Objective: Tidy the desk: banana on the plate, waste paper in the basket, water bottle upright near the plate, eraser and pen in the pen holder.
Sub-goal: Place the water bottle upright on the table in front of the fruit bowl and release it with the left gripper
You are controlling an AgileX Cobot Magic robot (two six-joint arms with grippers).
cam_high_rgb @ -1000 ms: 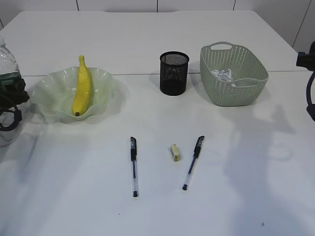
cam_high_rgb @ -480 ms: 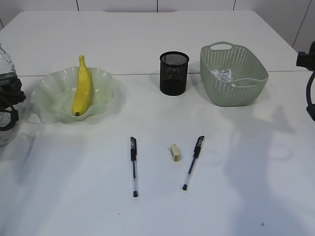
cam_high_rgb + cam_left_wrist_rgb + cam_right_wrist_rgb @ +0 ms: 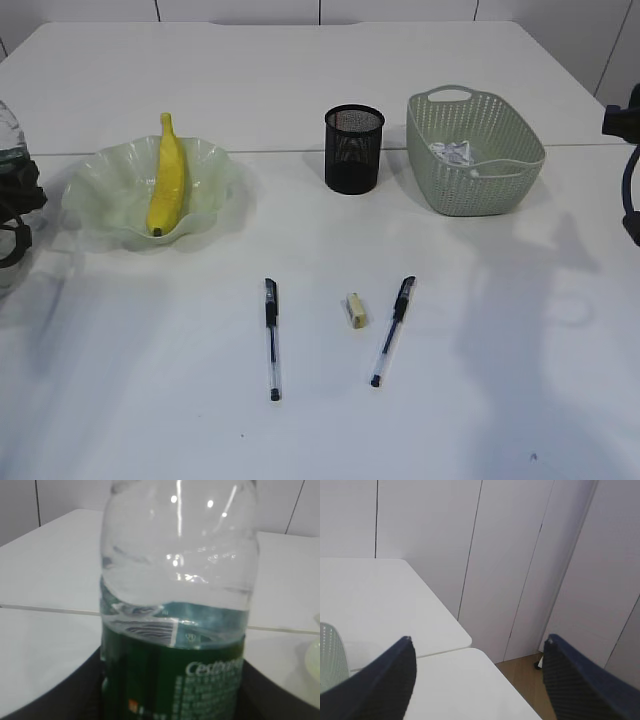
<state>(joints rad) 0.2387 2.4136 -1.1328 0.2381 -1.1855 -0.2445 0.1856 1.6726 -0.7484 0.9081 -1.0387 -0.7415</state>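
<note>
The water bottle [image 3: 175,580], clear with a dark green label, fills the left wrist view; my left gripper [image 3: 172,692] is shut on it, with dark jaws on both sides of the label. At the far left edge of the exterior view the water bottle [image 3: 8,130] shows upright above the left gripper [image 3: 14,205], left of the plate [image 3: 110,195]. The banana [image 3: 165,180] lies on the plate. Two pens [image 3: 271,335] [image 3: 392,330] and the eraser [image 3: 356,309] lie on the desk [image 3: 150,400] in front of the pen holder [image 3: 353,148]. Waste paper [image 3: 452,153] sits in the basket [image 3: 480,185]. My right gripper [image 3: 477,640] is open and holds nothing.
A dark part of the right arm [image 3: 622,118] shows at the right edge of the exterior view. In the right wrist view the desk's far right corner [image 3: 450,630], the floor beyond it and a bit of the basket's wall [image 3: 330,650] show.
The left gripper has carried the water bottle a little to the left, further out of the exterior view. Nothing else has moved.
</note>
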